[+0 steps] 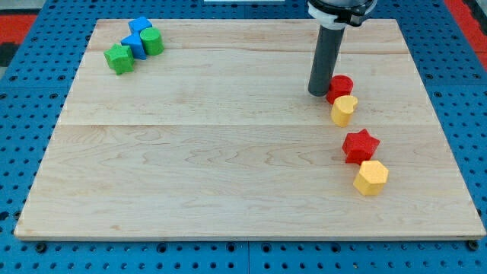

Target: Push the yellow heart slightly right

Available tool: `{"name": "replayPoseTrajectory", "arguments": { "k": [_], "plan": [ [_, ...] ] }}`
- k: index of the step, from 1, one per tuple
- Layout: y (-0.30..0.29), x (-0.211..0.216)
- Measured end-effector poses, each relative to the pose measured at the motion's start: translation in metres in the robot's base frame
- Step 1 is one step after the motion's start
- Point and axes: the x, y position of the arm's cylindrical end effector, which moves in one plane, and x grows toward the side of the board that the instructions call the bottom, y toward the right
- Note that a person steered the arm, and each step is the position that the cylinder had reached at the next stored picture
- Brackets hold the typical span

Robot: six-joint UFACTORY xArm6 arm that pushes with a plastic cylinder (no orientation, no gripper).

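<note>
To nudge the small yellow heart-shaped block [344,109] a little toward the view's right, first find it: near the right side of the pale wooden counter [228,167], touching the round red block [340,85] just above it. Well below, a red star block [360,145] and a yellow six-sided block [370,177]. Far off at the view's top left, two blue blocks [137,44] and two green blocks [119,58], no trouble at all. No gripper here to spread or pinch, only a dark rod. Look at my tip [317,93]: just left of the round red block, up and left of the yellow heart, seemingly not touching it. Probably the wrong spot for a push. Slide down the view first, clear of the round red block. Stop beside the yellow heart's left side, at its middle. Then push right, slow and short. Aim off the middle and risk a spin. Push too high and risk dragging the round red block along.
</note>
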Motion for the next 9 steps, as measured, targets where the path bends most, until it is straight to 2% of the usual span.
{"name": "replayPoseTrajectory", "arguments": {
  "k": [3, 4, 5, 6, 8, 9],
  "plan": [
    [0.021, -0.023],
    [0.004, -0.024],
    [-0.011, -0.011],
    [-0.011, 0.024],
    [-0.009, 0.063],
    [-0.007, 0.066]
  ]
}}
